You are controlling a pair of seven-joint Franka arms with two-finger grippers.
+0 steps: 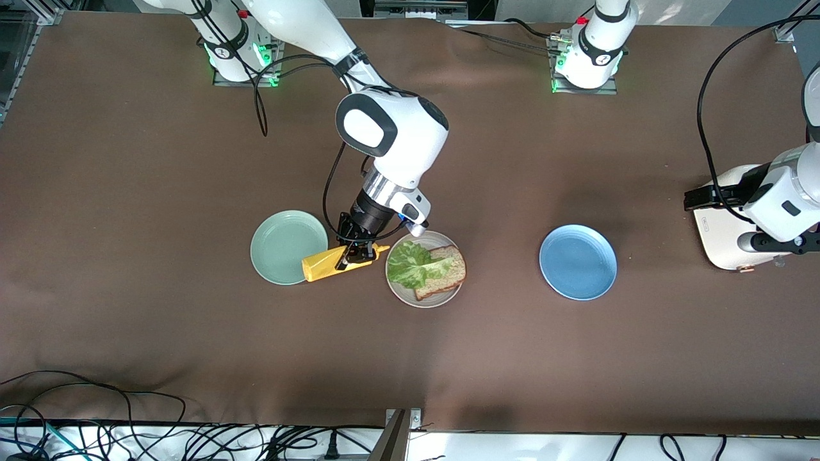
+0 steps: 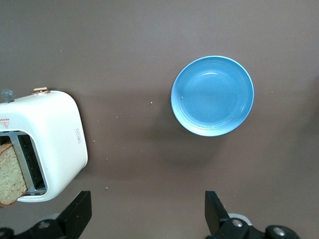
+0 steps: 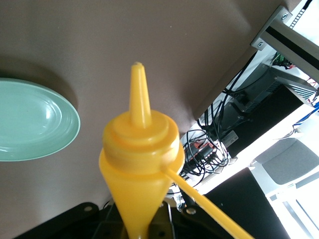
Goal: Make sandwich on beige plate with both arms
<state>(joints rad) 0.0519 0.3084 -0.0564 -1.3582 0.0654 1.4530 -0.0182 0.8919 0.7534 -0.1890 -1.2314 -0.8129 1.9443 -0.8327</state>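
**Mustard poised beside the half-built sandwich**

Surface [image 1: 192, 333] first: brown cloth, carrying three plates in a row across its middle and a white toaster [image 1: 721, 240] at the edge by the left arm's end. The beige plate [image 1: 402, 294] sits mid-row, between the mint green plate [image 1: 282, 246] and the blue plate [image 1: 578, 262]. On it lies the sandwich [image 1: 430, 267] so far: one bread slice with lettuce [image 1: 410, 262] over it, no top slice yet.

The right hand [image 1: 359, 251] is clenched on a yellow squeeze bottle [image 1: 336, 261], tilted over the gap between mint and beige plates, nozzle toward the lettuce. To do this well, I judge the nozzle should be carried over the middle of the leaf before squeezing, so nothing lands on the rim or cloth.

The left hand [image 2: 144, 214] waits, released, over the surface between toaster and blue plate.

Only the left wrist view shows a bread slice [image 2: 11, 174] standing in the toaster's slot; only the right wrist view shows the bottle's cap hanging open on its strap.
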